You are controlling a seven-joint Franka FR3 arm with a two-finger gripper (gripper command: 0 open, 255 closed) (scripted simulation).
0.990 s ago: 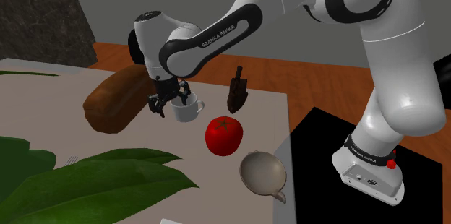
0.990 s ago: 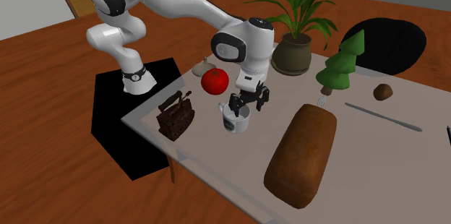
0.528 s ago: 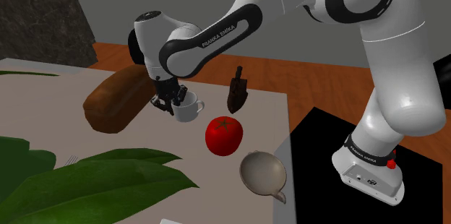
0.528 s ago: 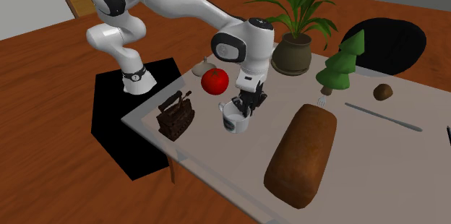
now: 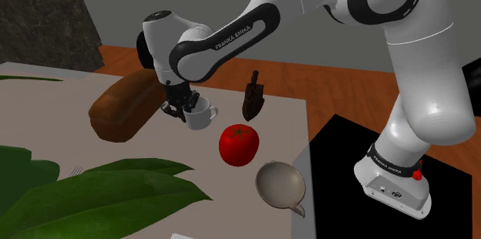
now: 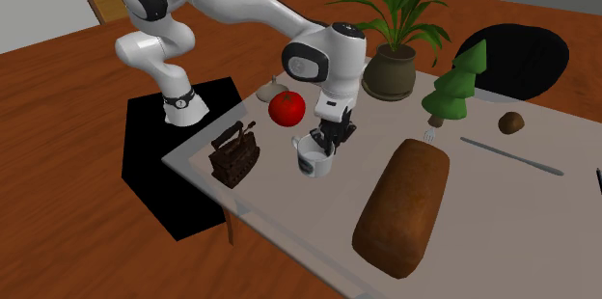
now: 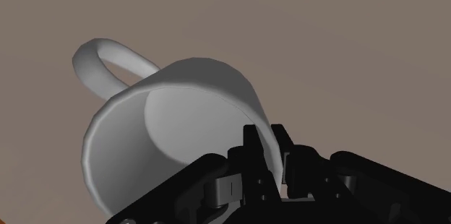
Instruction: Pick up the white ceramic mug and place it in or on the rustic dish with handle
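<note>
**Thin grip on the mug's rim, with a tomato in the way**

In the shoulder view, the greyish dish (image 5: 279,184) with its short handle lies nearest the stand, close to the edge of the table (image 5: 69,149), open side up. Just beyond it sits a red tomato (image 5: 238,144), between the dish and the mug. Past the tomato, the white mug (image 5: 200,116) still stands on the table, its handle pointing toward a dark old-style iron (image 5: 253,100). The black gripper (image 5: 182,108) comes down on the side of the mug away from the handle. In the wrist view the fingers (image 7: 251,150) are closed on the mug's wall, one inside the rim and one outside, pinching a narrow strip near the lip. Farthest back lies a brown loaf (image 5: 123,106).

The risks, as I judge them:

- **Slipping:** the pinch is off-centre, so the mug's weight could swing it around the fingers or pull it free during the carry.
- **Hitting the tomato:** a low, straight path would knock the tomato, which could roll into the dish.
- **Tipping on release:** the dish sits near the table edge, so letting go with the mug tilted could tip it over the side.
</note>
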